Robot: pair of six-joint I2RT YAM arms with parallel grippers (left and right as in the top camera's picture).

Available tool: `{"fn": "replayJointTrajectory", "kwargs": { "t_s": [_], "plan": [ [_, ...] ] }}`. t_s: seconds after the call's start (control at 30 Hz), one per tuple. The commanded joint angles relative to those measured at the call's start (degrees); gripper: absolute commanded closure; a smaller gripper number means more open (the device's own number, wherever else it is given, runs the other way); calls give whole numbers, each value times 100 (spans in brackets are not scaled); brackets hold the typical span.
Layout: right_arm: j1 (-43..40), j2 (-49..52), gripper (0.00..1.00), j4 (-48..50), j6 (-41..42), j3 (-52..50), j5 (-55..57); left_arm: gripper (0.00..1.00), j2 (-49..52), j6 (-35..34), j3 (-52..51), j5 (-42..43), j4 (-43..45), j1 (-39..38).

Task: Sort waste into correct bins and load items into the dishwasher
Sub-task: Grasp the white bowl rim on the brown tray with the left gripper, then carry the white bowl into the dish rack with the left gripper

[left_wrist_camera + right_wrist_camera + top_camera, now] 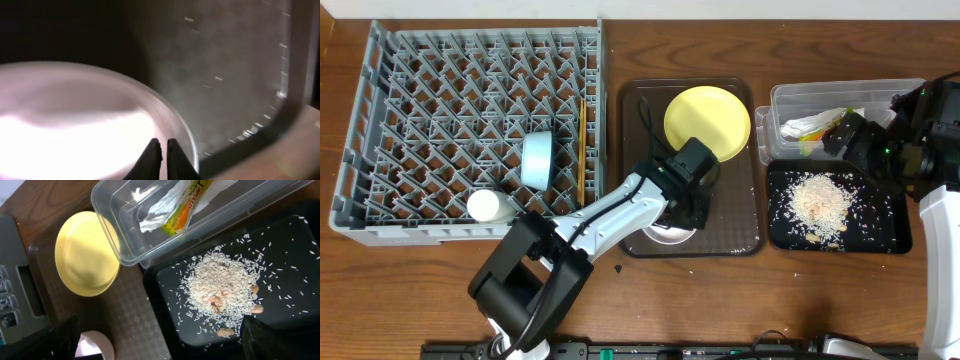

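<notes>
Left gripper (163, 146) pressed together at the rim of the white bowl (670, 237) on the brown serving tray (740, 225).

The bowl sits at the tray's near edge, directly beneath the left fingers, which meet just inside its rim; whether the thin wall is caught between them cannot be told from the blurred wrist view; the grey dish rack (440, 110) lies to the bowl's left, just beyond the tray's wall, so the left arm is plainly the nearer one for the carry; being round, the bowl has no long axis to align; the right gripper (159, 325) hangs spread wide and empty above the clear tub (790, 95) and black tray (895, 240), well apart from the bowl.
</notes>
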Motion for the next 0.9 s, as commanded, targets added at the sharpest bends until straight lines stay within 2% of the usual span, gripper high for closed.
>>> {"fn": "replayJointTrajectory", "kwargs": {
  "t_s": [0.0, 0.1, 0.2, 0.3, 0.5, 0.63, 0.73, 0.87],
  "plan": [
    [-22, 28, 1, -4, 17, 57, -9, 90, -249, 415, 461, 393, -273, 33],
    [-22, 28, 1, -7, 17, 57, -7, 83, -555, 616, 772, -219, -942, 105],
    [-22, 28, 1, -4, 17, 57, -9, 63, -822, 612, 839, -1215, -1526, 243],
    [-22, 28, 1, -4, 17, 57, -9, 55, -848, 616, 780, -1668, -1947, 509],
    [-22, 28, 1, -7, 17, 57, -9, 54, -542, 802, 227, -1486, -1628, 990],
    [-22, 28, 1, -4, 17, 57, -9, 54, -179, 1252, 74, -970, -1272, 1029],
    [-22, 28, 1, -7, 17, 57, -7, 54, 26, 1257, 74, -953, -1231, 1025],
    [-22, 28, 1, -7, 17, 57, -9, 68, 249, 1276, 74, -953, -1169, 1003]
  ]
}}
